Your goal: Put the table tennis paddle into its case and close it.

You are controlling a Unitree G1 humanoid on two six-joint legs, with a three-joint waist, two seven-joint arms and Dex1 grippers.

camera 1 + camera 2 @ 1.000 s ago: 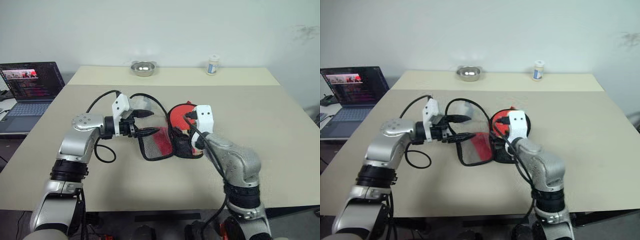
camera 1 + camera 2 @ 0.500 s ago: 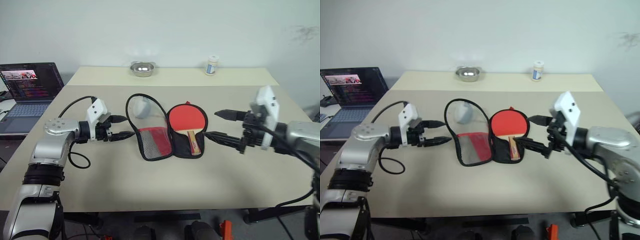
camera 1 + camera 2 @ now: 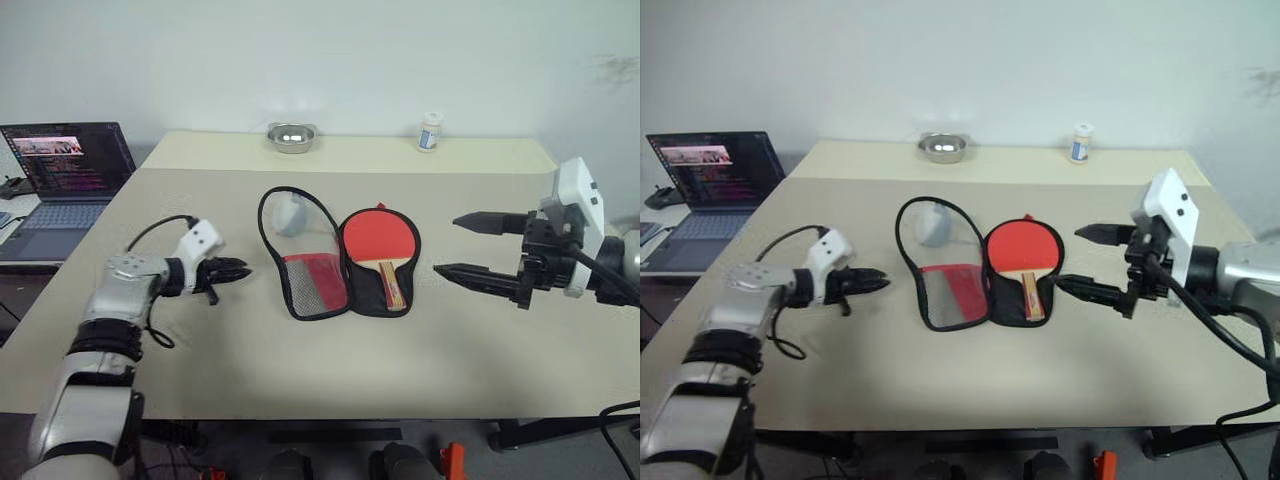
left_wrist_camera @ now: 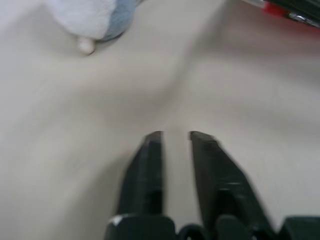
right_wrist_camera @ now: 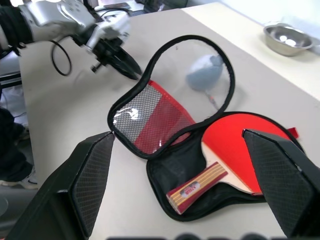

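The table tennis paddle [image 3: 378, 245] lies inside the right half of the opened case [image 3: 340, 255] on the worktop [image 3: 300, 350], red face toward the far edge, handle toward the robot, long axis running near to far. Placing looks done; folding the flap over and zipping remain. The left gripper [image 3: 235, 270], jaws together and empty, sits left of the case, and the right gripper [image 3: 470, 246] hovers right of it, jaws wide apart. Left wrist view: the black jaws nearly meet above bare worktop. Right wrist view: the paddle rests on the black lining (striped handle nearest the camera), mesh flap [image 5: 150, 117] laid open.
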